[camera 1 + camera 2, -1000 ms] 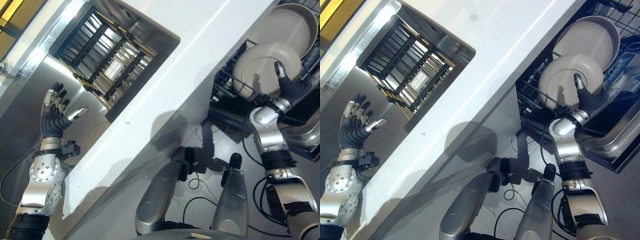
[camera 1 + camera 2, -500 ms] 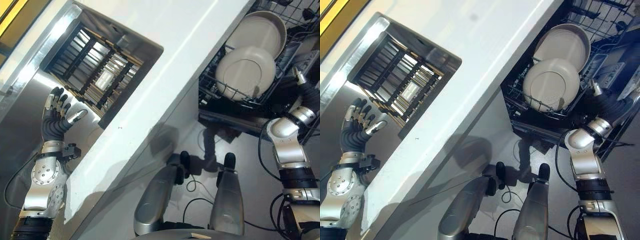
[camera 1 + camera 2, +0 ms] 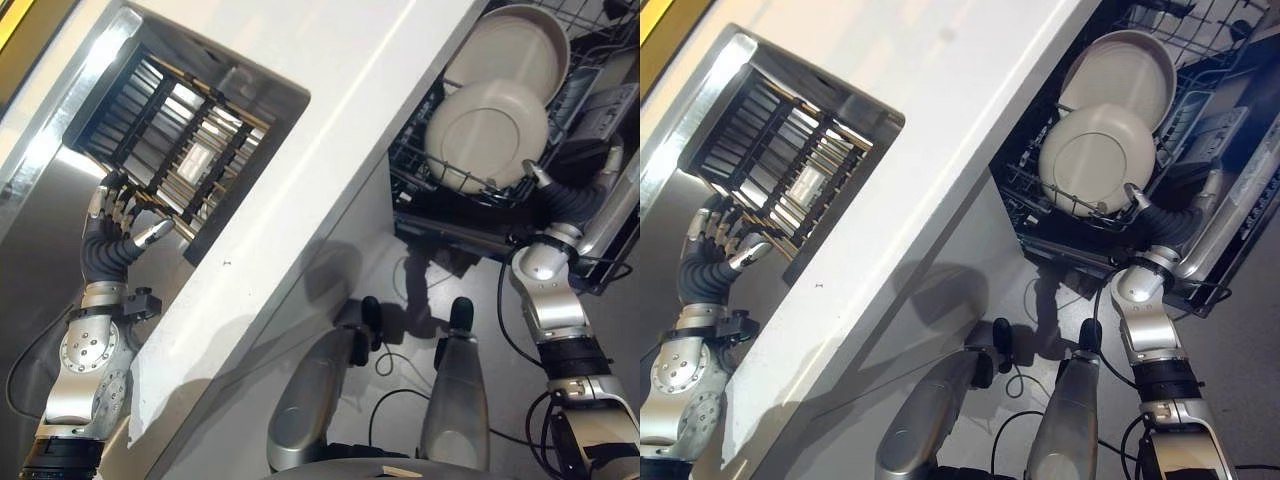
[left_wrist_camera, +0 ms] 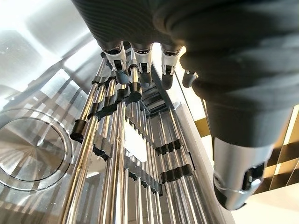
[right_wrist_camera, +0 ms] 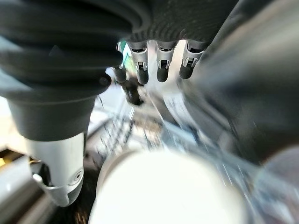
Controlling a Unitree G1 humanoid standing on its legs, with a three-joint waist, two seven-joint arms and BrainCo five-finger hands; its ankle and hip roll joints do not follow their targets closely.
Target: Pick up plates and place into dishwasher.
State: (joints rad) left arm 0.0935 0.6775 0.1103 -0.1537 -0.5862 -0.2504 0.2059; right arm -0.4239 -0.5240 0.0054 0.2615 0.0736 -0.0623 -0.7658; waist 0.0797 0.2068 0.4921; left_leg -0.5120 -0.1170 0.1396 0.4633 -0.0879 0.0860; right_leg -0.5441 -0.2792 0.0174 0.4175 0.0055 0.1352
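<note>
Two beige plates stand on edge in the dishwasher's lower rack: a front plate and a larger one behind it. My right hand hovers open just beside the front plate's lower right rim, holding nothing; that plate shows blurred past its straight fingers. My left hand is open at the near corner of the sink's metal rod rack, its fingers spread over the rods, holding nothing.
A white counter runs diagonally between the sink and the open dishwasher. The steel sink has a round drain below the rods. The dishwasher door lies open beside my right arm.
My right hand moved off the front plate, drew back to the right, then came back near its lower rim. My left hand edged up to the rod rack. The camera has shifted.
</note>
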